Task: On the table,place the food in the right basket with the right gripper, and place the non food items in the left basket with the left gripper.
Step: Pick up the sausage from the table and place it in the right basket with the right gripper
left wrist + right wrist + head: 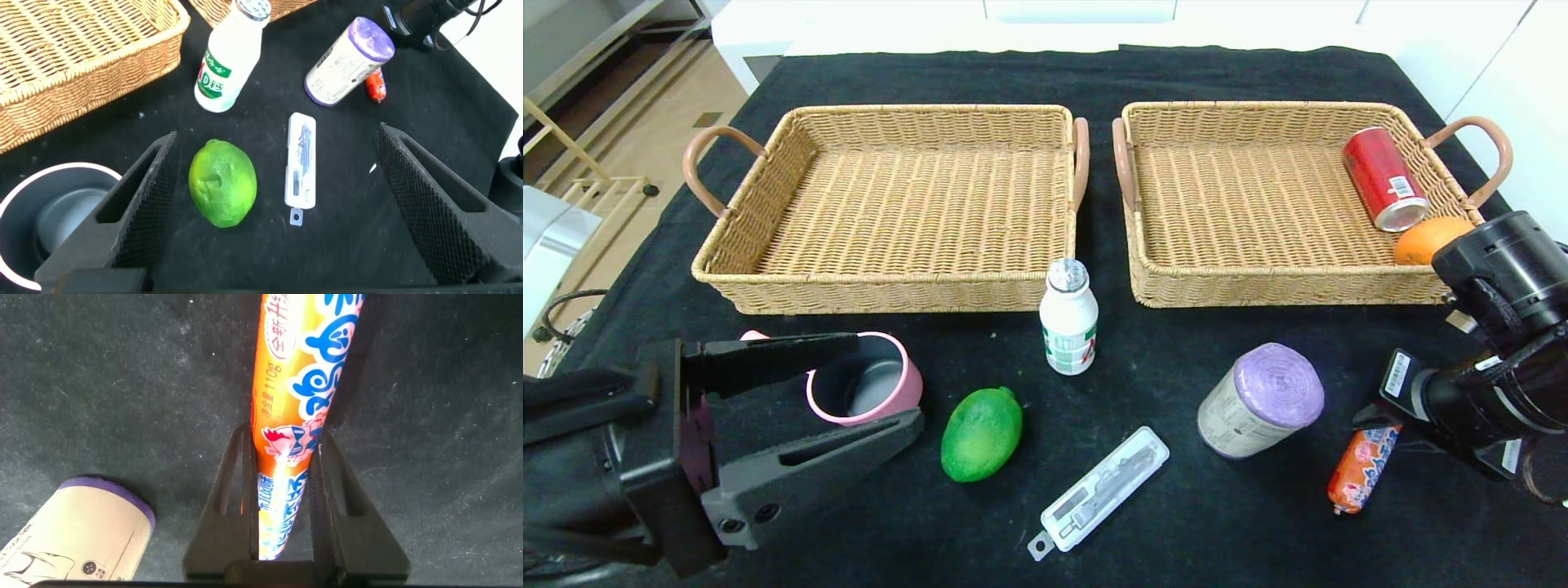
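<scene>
my right gripper (284, 498) is clamped on the sausage (298, 416), which lies on the tabletop (1258, 523) just right of the purple-capped roll (1262, 400). my left gripper (270, 204) hangs wide beside the lime (222, 182), left of that roll.

orange (1425, 239) half behind right arm, sausage (1361, 469) end hidden

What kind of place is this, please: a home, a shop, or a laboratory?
Probably a laboratory or test room: a table under black cloth, two wicker baskets set side by side, and mixed items like the sausage laid out for sorting.
</scene>
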Robot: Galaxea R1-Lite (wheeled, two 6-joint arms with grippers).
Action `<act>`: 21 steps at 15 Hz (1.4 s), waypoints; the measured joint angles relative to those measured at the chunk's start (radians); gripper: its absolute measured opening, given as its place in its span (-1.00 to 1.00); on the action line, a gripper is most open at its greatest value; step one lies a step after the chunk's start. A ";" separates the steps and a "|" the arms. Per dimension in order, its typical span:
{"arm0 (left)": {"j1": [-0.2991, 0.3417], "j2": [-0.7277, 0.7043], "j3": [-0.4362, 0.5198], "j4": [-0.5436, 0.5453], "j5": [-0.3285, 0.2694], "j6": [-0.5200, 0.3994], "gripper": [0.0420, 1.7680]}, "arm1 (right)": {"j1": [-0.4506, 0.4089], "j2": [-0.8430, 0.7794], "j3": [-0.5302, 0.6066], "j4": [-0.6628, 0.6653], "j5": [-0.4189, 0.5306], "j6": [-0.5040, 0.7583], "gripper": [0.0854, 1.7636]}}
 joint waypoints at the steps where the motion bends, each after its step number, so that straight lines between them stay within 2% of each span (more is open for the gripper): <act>1: 0.000 0.000 0.000 0.000 0.000 0.000 0.94 | 0.000 0.003 0.000 0.000 -0.001 0.000 -0.58; 8: -0.003 0.001 0.000 -0.001 0.000 0.000 0.94 | 0.008 0.012 0.004 0.000 0.000 0.000 -0.58; 12: -0.003 0.002 0.000 -0.001 0.000 0.000 0.94 | 0.012 -0.038 0.004 0.011 0.013 -0.005 -0.58; 17: -0.003 0.003 0.003 -0.007 0.000 0.001 0.94 | 0.014 -0.143 -0.027 0.037 0.006 -0.097 -0.58; 21: -0.003 0.003 0.005 -0.008 0.000 0.001 0.94 | 0.001 -0.164 -0.126 0.050 0.000 -0.176 -0.58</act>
